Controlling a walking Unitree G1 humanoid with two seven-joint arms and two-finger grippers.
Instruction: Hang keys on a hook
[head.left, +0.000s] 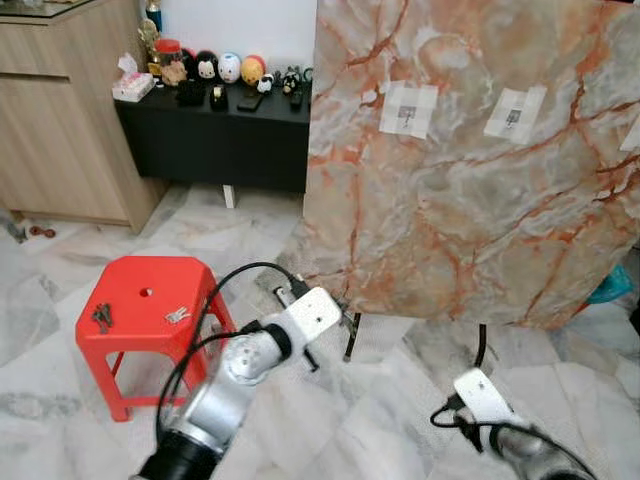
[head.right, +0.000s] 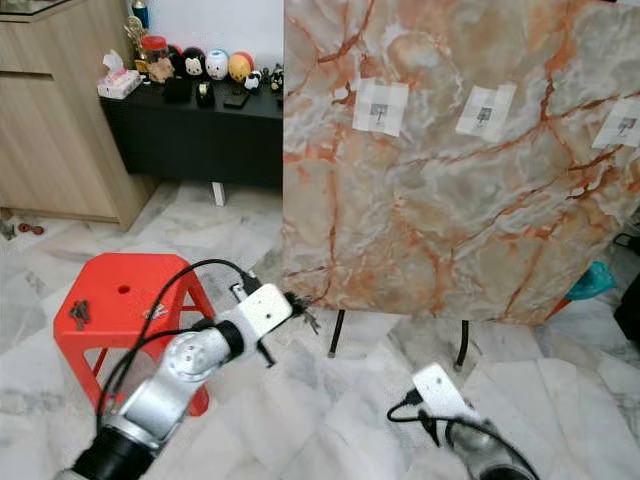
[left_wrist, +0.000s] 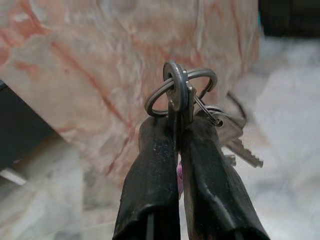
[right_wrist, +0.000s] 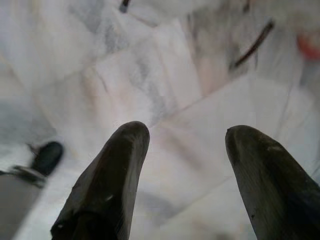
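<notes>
Right gripper (right_wrist: 182, 165): nearest the head camera, low over the marble floor (head.left: 400, 420) below the board; fingers spread apart with nothing between them, moving for now.
Left gripper (left_wrist: 180, 150): clenched on the keys (left_wrist: 182, 97), raised just short of the board's lower left corner.
Keys: pinched at the ring junction so the ring stands free beyond the fingertips and the blades dangle to one side; I judge this grip leaves the loop open to slip over a hook.
Board (head.left: 470, 170): marble-patterned panel tilted back on thin black legs (head.left: 352, 335); serves as the hanging wall.
Hooks (head.left: 408, 110): small, on pale taped patches high on the board, well above the left gripper; a second patch (head.left: 514, 112) sits further along the board's top.
Stool (head.left: 150, 300): red, off the board's lower left corner; two more bunches (head.left: 101, 317) lie on its seat, waiting.
Edges: the board's left edge and bottom corner are closest to the arm; the black cable (head.left: 230, 290) loops between stool and board.
Room: open air in front of the board's face, so the lift to the hooks looks unobstructed; the sideboard (head.left: 215, 130) stands well behind the board's left edge.
</notes>
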